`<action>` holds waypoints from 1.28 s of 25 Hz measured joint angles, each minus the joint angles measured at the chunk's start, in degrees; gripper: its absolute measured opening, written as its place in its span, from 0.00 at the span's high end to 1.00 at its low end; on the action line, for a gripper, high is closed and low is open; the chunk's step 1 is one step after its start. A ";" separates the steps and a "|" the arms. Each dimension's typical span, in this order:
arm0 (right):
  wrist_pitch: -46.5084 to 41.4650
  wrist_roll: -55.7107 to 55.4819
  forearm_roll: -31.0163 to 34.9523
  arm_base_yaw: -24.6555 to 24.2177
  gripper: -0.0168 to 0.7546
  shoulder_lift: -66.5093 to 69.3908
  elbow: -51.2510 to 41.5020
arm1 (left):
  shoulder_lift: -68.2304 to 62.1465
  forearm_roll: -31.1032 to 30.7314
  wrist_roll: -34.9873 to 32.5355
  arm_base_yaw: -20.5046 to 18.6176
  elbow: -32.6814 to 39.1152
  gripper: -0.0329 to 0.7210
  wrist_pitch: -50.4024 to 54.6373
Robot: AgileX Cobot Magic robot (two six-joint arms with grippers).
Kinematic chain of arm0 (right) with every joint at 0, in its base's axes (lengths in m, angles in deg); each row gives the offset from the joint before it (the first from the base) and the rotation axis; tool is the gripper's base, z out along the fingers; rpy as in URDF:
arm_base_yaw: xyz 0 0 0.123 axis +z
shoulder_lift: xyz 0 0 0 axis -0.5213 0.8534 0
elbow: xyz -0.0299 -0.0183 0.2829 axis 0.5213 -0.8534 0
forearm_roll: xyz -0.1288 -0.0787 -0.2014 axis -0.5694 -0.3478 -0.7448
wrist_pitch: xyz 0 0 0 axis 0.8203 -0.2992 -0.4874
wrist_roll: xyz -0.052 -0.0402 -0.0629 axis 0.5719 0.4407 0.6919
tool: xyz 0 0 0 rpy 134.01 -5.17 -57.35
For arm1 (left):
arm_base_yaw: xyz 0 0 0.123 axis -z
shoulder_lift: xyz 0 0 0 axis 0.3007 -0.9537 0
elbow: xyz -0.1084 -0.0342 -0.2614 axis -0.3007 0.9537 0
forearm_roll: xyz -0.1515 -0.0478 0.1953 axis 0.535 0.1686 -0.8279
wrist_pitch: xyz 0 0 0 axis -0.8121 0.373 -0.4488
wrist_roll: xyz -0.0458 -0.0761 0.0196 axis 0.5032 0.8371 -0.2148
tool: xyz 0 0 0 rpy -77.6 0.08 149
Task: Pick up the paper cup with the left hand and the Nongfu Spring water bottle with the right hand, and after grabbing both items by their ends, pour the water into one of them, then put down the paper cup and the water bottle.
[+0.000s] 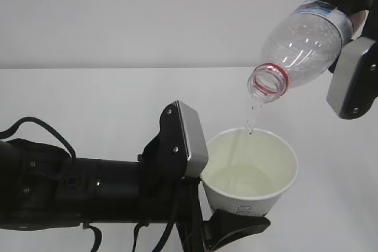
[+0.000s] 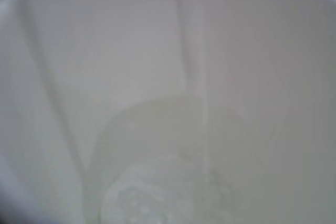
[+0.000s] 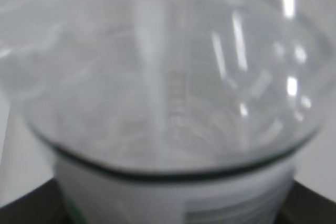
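**Obs 1:** Nearest the lens, lower left of the exterior view: black left arm, grey plate, cables. Left tool (image 1: 221,202) grips the paper cup (image 1: 260,196) at its lower wall, one finger (image 1: 239,226) dark under the base. Cup upright, lower centre-right, lifted in front of the white bench (image 1: 88,98).

**Obs 2:** Right side?

**Obs 1:** Upper right corner. Right tool (image 1: 348,33) clamps the Nongfu Spring water bottle (image 1: 301,45) at its back end, light grey plate below, black finger above. Bottle tilted, open mouth and red neck ring pointing down-left, above the cup, not touching the rim.

**Obs 2:** Water?

**Obs 1:** Thin stream of water (image 1: 251,119) drops from the mouth into the cup. Shallow pool on the cup floor. Bottle body looks nearly drained.

**Obs 2:** Wrist views?

**Obs 1:** Left wrist: cup interior (image 2: 68,77) fills the frame, stream (image 2: 194,51) down the middle, bubbles at the bottom. Right wrist: blurred clear bottle wall (image 3: 168,77), label edge along the bottom.
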 joint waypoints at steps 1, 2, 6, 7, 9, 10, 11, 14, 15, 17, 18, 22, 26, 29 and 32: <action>0.00 0.00 0.00 0.00 0.40 0.00 0.00 | 0.00 -0.07 -0.11 0.00 0.00 0.23 0.00; 0.00 0.00 0.00 0.00 0.40 0.00 0.00 | 0.00 -0.12 -0.09 0.00 0.00 0.23 0.00; 0.00 0.00 0.00 0.00 0.40 0.00 0.00 | 0.00 -0.92 -0.22 0.00 0.00 0.23 0.00; 0.00 0.00 0.00 0.00 0.40 0.00 0.00 | 0.00 -1.24 -0.22 0.00 0.00 0.23 0.00; 0.00 0.00 0.00 0.00 0.40 0.00 0.00 | 0.00 -1.48 -0.22 0.00 0.00 0.23 0.00; 0.00 0.00 0.00 0.00 0.40 0.00 0.00 | 0.00 -1.48 -0.22 0.00 0.00 0.23 0.00; 0.00 0.00 0.00 0.00 0.40 0.00 0.00 | 0.00 -1.48 -0.22 0.00 0.00 0.23 0.00; 0.00 0.03 0.00 0.00 0.40 0.00 0.00 | 0.00 -1.62 -0.22 0.00 0.00 0.23 0.04; 0.00 0.03 0.00 0.00 0.40 0.00 0.00 | 0.00 -1.62 -0.22 0.00 0.00 0.23 0.04; 0.00 0.03 0.09 0.00 0.40 0.00 0.00 | 0.00 -1.66 -0.22 0.00 0.00 0.23 0.04; 0.00 0.03 0.09 0.00 0.40 0.00 0.00 | 0.00 -1.66 -0.22 0.00 0.00 0.23 0.04; 0.00 0.03 0.09 0.00 0.40 0.00 0.00 | 0.00 -1.66 -0.22 0.00 0.00 0.23 0.04; 0.00 0.03 0.09 0.00 0.40 0.00 0.00 | -0.04 -1.66 -0.22 0.00 0.00 0.23 0.04; 0.00 0.03 0.09 0.00 0.40 0.00 0.00 | -0.04 -1.76 -0.22 0.00 0.00 0.23 0.13; 0.00 0.03 0.09 0.00 0.40 0.00 0.00 | -0.04 -1.74 -0.22 0.00 0.00 0.23 0.13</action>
